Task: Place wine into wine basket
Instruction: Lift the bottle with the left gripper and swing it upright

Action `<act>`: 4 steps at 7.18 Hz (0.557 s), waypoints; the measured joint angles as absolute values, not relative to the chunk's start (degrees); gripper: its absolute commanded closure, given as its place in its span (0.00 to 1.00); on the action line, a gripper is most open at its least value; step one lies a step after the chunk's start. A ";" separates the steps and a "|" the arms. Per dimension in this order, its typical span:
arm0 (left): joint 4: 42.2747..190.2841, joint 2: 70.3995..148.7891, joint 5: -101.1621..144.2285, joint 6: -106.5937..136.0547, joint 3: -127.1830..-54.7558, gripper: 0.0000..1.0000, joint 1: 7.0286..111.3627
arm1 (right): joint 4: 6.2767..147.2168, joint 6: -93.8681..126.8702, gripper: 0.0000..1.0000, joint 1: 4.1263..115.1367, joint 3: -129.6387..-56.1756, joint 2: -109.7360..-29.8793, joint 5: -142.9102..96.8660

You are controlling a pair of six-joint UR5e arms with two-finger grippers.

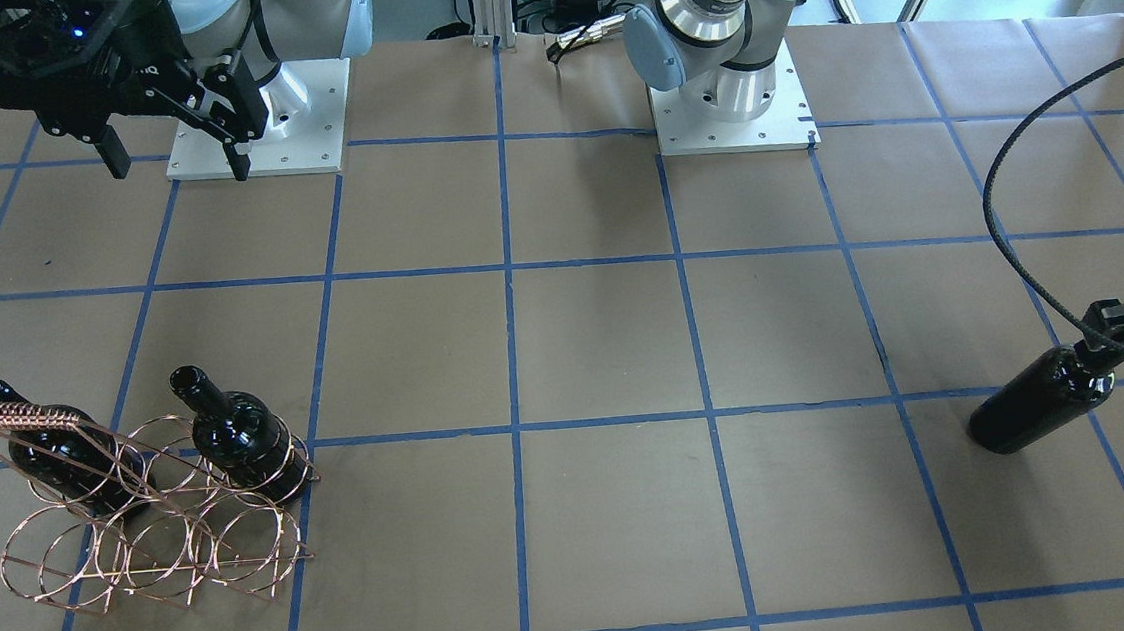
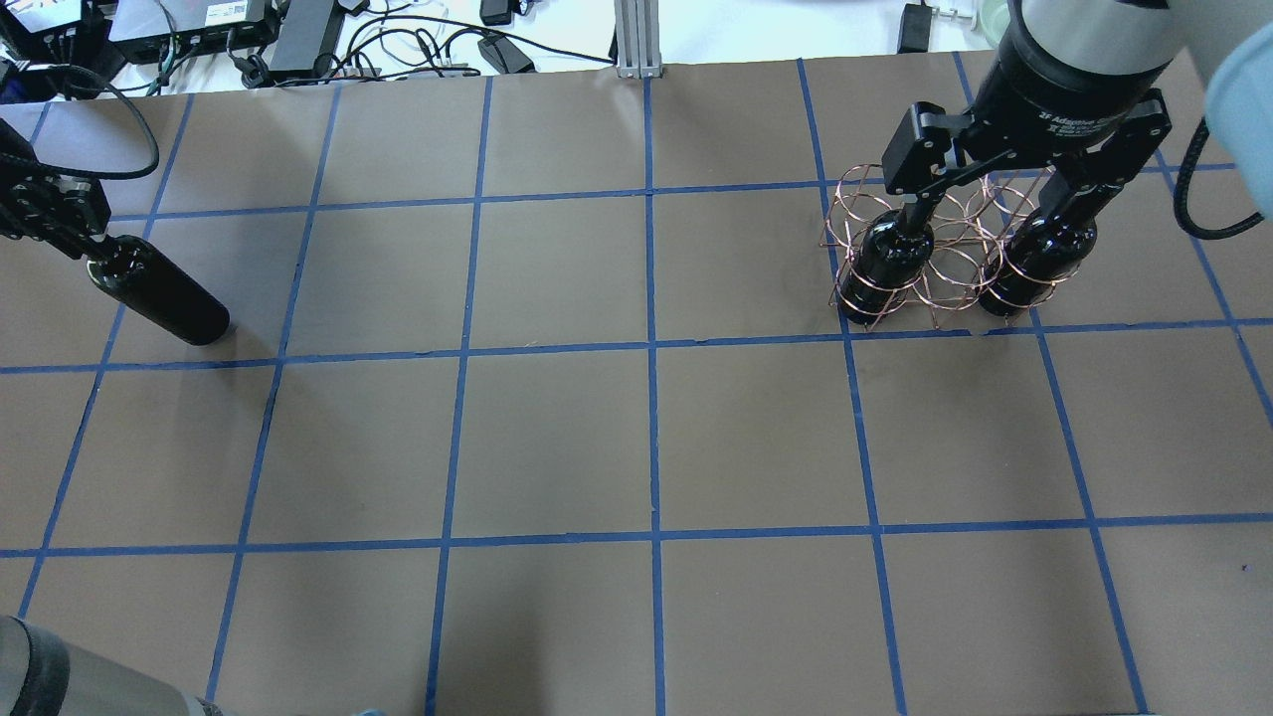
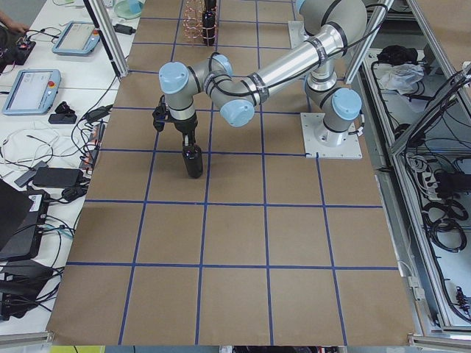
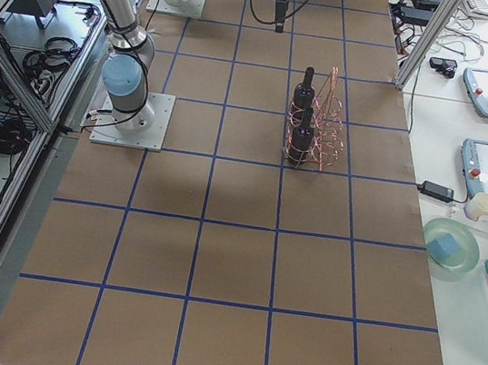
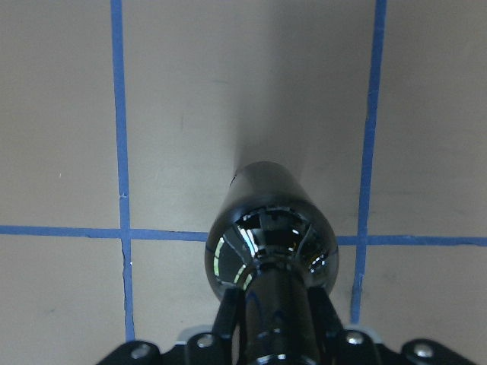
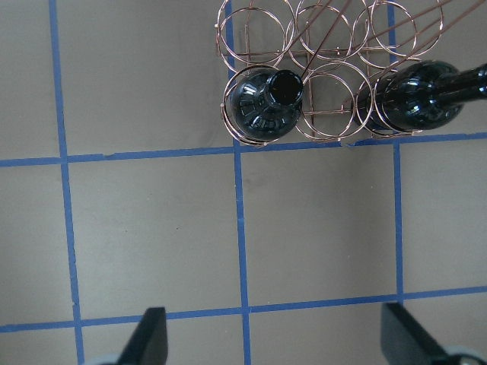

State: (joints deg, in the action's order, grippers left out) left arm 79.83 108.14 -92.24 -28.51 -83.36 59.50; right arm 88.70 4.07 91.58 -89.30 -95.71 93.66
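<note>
Basket [image 1: 146, 514] at right end of table [image 1: 605, 352], outer rings filled, middle free. Wine bottle [image 1: 1040, 403] upright at left end, left gripper [image 1: 1110, 333] clamping neck. Right gripper [image 1: 177, 163] spread, empty. Carry upright, lower base-first into middle ring.

Silver arms [image 3: 283, 65], pale-blue joint caps [image 3: 174, 76], black right hand [image 2: 995, 211] (white lettering [image 2: 1079, 125]), braided cable [image 1: 986, 207].

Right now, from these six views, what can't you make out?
- Mouth of the held wine bottle: the left gripper covers it in the front and overhead views, and the bottom edge cuts it off in the left wrist view.
- Whether its base touches the table: too small in exterior left, and the bottle's body hides it from the wrist.
- Far side of the wine basket: partly behind the right gripper overhead, and cut off by the top edge in the right wrist view.
</note>
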 measured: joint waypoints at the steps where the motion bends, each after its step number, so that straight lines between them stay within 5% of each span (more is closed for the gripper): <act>1: 82.03 106.57 -92.28 -27.11 -83.20 1.00 60.30 | 88.74 4.01 0.00 91.58 -89.30 -95.70 93.60; 4: 88.00 100.42 -91.82 -12.92 -83.89 1.00 69.67 | 88.69 3.93 0.00 91.58 -89.30 -95.69 93.60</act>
State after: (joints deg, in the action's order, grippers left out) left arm 88.00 100.42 -91.82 -12.92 -83.89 69.67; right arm 88.69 3.93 91.58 -89.30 -95.69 93.60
